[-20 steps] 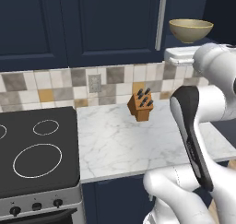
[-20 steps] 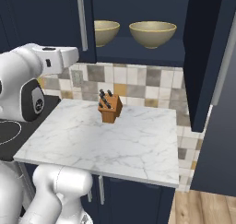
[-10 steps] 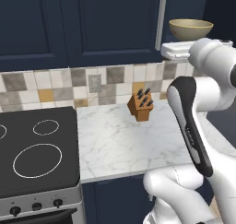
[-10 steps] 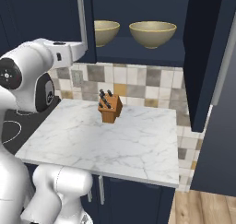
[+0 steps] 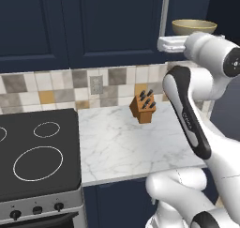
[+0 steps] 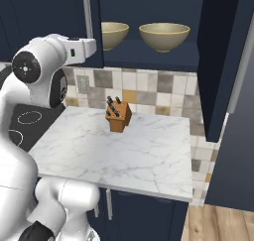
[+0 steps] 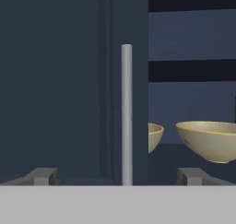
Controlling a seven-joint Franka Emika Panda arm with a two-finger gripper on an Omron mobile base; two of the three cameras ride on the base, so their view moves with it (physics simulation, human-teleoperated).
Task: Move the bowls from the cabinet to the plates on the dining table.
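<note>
My claw (image 7: pixel 118 177) hangs empty, fingers spread wide, facing the cabinet (image 7: pixel 55 80).
Its silver handle (image 7: pixel 126 112) stands dead ahead between my fingertips; two bowls (image 7: pixel 209 140) sit side by side on the open shelf to my right, the nearer one (image 7: pixel 154 134) half-hidden by the door.

Simulated kitchen corner, evenly lit. White marble surface (image 5: pixel 124 142) with grey veins at centre; wooden knife block (image 5: pixel 143 107) upright toward its 12 o'clock edge, near the wall. Black cooktop (image 5: pixel 35 152) with white ring markings adjoining at 9 o'clock; oven knobs (image 5: pixel 36 210) along its front below. Tiled backsplash (image 6: pixel 149 86) in beige, grey and ochre squares behind. Dark navy floor cupboards (image 6: pixel 144 215) beneath. Wooden plank floor (image 6: pixel 218 225) at 5 o'clock in the right base view.
</note>
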